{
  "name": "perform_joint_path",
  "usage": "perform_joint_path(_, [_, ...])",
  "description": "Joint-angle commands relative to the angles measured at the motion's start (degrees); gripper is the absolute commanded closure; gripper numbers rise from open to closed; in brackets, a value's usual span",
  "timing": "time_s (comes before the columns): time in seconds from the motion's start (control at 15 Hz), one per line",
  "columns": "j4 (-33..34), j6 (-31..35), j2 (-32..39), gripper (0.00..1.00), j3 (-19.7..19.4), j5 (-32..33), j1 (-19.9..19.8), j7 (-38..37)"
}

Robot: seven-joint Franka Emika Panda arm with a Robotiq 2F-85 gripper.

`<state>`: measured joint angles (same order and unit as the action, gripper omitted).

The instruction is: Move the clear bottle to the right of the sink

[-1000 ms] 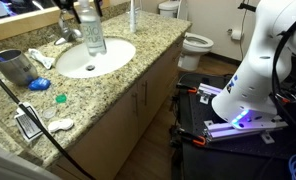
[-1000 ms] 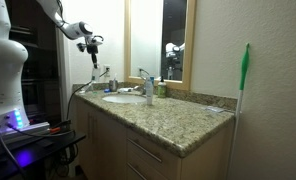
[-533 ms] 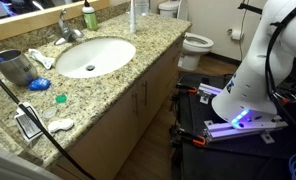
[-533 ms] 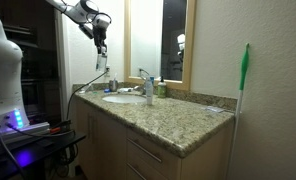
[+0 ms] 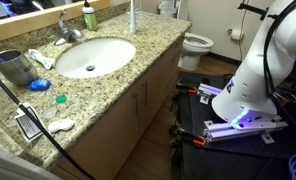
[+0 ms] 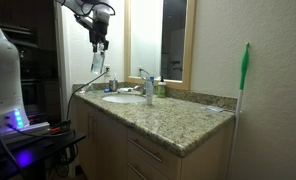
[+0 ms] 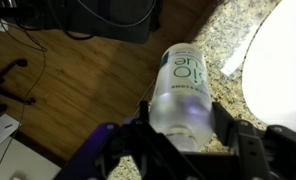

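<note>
In the wrist view alone, label (image 7: 184, 68) of clear bottle (image 7: 178, 100) between fingers (image 7: 226, 122).

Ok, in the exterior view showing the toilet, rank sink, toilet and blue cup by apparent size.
1. sink
2. toilet, partly hidden by the counter
3. cup, smallest even though it sits close to the camera

i see the clear bottle (image 7: 178, 95) with its printed label, clamped in my gripper (image 7: 180, 128), hanging upright over the counter (image 7: 223, 40) edge beside the sink (image 7: 283, 70).
</note>
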<state>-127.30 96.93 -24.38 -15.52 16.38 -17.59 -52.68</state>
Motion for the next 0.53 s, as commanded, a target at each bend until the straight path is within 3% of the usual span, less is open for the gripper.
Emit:
perform_joint_path(0.0, [-2.10, 9.66, 3.40, 0.63, 3.32, 2.77, -2.29, -7.92])
perform_joint_path(0.27, [1.50, 24.65, 16.06, 0.63, 0.21, 8.18, -4.88, -17.88])
perform_joint_path(0.47, [6.59, 30.85, 25.80, 0.63, -4.09, 10.61, -7.57, -23.84])
